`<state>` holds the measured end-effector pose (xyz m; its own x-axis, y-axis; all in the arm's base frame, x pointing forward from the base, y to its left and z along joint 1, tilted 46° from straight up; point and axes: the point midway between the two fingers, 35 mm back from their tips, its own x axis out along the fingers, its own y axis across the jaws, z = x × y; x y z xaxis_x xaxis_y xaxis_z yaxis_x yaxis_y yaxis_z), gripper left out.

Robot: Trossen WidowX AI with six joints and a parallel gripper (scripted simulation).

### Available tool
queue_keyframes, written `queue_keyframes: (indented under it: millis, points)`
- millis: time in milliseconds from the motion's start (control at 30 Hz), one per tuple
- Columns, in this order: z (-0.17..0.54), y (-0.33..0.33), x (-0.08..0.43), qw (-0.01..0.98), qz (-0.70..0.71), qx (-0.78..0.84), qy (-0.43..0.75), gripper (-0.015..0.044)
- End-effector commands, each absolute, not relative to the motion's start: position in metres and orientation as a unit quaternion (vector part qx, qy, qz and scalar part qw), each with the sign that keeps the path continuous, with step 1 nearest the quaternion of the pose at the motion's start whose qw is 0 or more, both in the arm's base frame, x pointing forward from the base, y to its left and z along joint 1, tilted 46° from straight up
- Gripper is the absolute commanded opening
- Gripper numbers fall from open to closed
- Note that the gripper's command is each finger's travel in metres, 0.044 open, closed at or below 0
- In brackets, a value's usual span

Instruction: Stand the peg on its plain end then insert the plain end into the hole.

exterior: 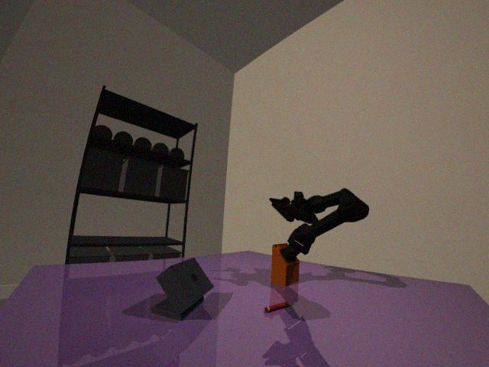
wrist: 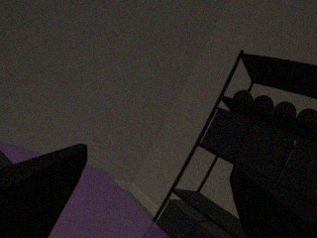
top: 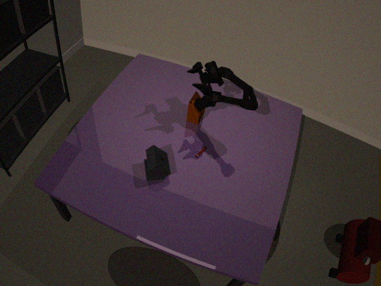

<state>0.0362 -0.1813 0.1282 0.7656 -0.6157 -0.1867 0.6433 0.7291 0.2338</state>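
Observation:
The red peg (top: 201,151) (exterior: 277,306) lies on its side on the purple table (top: 240,196) (exterior: 394,316). Its white band is at the end away from the robot's base. The dark grey sloped panel (top: 153,167) (exterior: 179,282) stands on the table to the left of the peg in the top and exterior views. Its hole (exterior: 193,277) shows as a small dark circle in the tilted face. My gripper (top: 190,78) (exterior: 272,202) (wrist: 159,163) is open and empty, raised high above the table near the robot's base, well away from the peg. The peg is not in the wrist view.
The arm rises from an orange base block (top: 194,114) (exterior: 278,270) behind the peg. A dark shelf rack (top: 27,59) (exterior: 136,197) (wrist: 183,171) stands off the table. A pale strip (top: 175,252) lies along the table's front edge. A red machine (top: 353,255) stands on the floor.

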Motion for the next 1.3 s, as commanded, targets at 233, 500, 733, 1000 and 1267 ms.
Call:
queue_keyframes:
  millis: [233, 500, 733, 1000, 1267]
  points:
    - [0.122, -0.178, 0.058, 0.948, -0.266, 0.150, 0.089, 0.0440]
    - [0.117, -0.172, 0.084, 0.949, -0.185, 0.227, 0.117, 0.0440]
    - [0.109, -0.165, 0.105, 0.944, -0.118, 0.256, 0.173, 0.0440]
    - [0.107, -0.153, 0.133, 0.927, -0.040, 0.300, 0.221, 0.0440]
    - [0.103, -0.132, 0.163, 0.906, 0.046, 0.301, 0.295, 0.0440]
